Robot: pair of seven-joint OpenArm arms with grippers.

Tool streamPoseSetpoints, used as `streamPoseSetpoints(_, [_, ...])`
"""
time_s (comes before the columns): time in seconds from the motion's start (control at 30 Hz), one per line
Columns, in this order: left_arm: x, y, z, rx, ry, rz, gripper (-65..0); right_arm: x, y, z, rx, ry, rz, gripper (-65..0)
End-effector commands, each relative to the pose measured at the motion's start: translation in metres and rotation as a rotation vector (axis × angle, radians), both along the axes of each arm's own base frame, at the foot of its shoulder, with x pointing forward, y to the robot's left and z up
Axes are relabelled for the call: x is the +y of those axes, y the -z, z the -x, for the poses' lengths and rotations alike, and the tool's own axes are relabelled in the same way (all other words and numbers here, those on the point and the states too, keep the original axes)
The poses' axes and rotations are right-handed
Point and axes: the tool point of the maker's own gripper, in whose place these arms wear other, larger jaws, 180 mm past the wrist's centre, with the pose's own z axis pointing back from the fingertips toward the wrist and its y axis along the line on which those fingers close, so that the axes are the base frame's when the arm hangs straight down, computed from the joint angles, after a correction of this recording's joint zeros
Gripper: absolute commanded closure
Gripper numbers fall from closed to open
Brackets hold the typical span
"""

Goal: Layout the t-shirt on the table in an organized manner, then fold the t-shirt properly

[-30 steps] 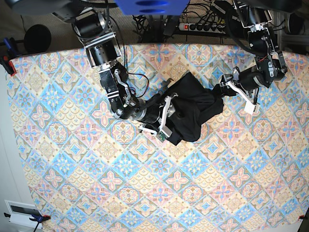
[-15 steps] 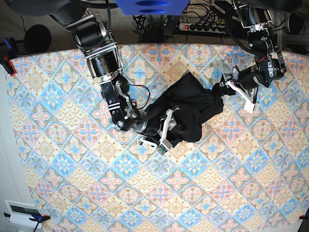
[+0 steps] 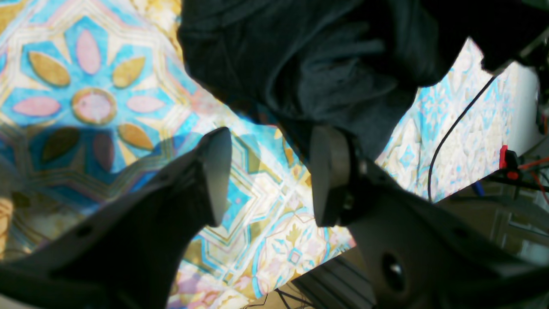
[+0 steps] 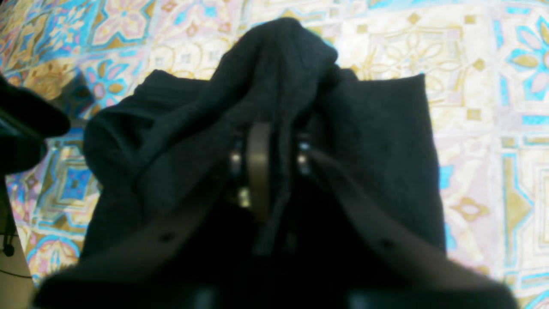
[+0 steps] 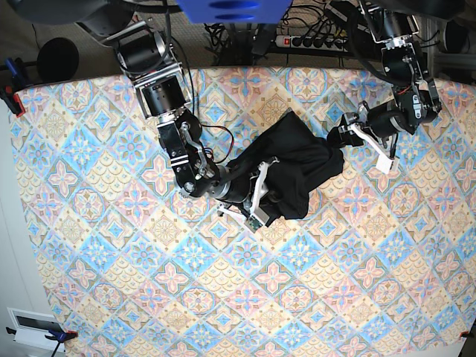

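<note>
Your right gripper (image 4: 268,167) is pressed together on a fold of the t-shirt (image 5: 294,175), the fabric bunched up between its fingers in the right wrist view; your left gripper (image 3: 268,176) stands spread, its fingers apart with only patterned cloth showing between them. Taking the t-shirt as your landmark: beneath it lies the table (image 5: 111,245), its pastel tile-patterned cloth reaching out on every side of the garment. The t-shirt itself sits as a crumpled black heap toward the far middle of that surface, not spread flat. In the base view your right arm (image 5: 178,149) comes down from the far edge and reaches the near left side of the t-shirt, where the gripper meets the heap. Your left arm (image 5: 405,89) hangs over the far right corner of the table, and its gripper sits at the right edge of the t-shirt, one finger just beside the dark fabric. Whether that finger touches the cloth you cannot tell.
</note>
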Motion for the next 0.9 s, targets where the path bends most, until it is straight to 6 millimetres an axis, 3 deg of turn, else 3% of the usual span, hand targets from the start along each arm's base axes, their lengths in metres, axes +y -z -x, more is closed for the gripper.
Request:
streamPoseSetpoints(0.0, [0.003, -0.011, -0.008, -0.044, 0.001, -0.002, -29.2, 0.008, -0.026, -0.013, -0.06, 0.002, -0.054, -3.2])
streamPoseSetpoints(0.1, [0.003, -0.011, -0.008, -0.044, 0.001, -0.002, -29.2, 0.008, -0.03, -0.013, -0.071, 0.001, -0.059, -3.4])
streamPoseSetpoints(0.2, [0.003, -0.011, -0.008, -0.044, 0.001, -0.002, -29.2, 0.011, -0.054, -0.016, -0.136, -0.007, -0.082, -3.2])
streamPoseSetpoints(0.43, [0.003, -0.011, -0.008, -0.044, 0.001, -0.002, -29.2, 0.013, -0.071, 0.01, -0.182, -0.022, -0.099, -3.1])
streamPoseSetpoints(0.7, [0.003, -0.011, -0.009, -0.046, 0.001, -0.002, -29.2, 0.012, -0.066, 0.015, -0.169, -0.021, -0.1, -3.5])
streamPoseSetpoints(0.87, [0.003, -0.011, -0.009, -0.046, 0.001, -0.002, -29.2, 0.01, -0.03, 0.018, -0.065, -0.011, -0.068, -11.2])
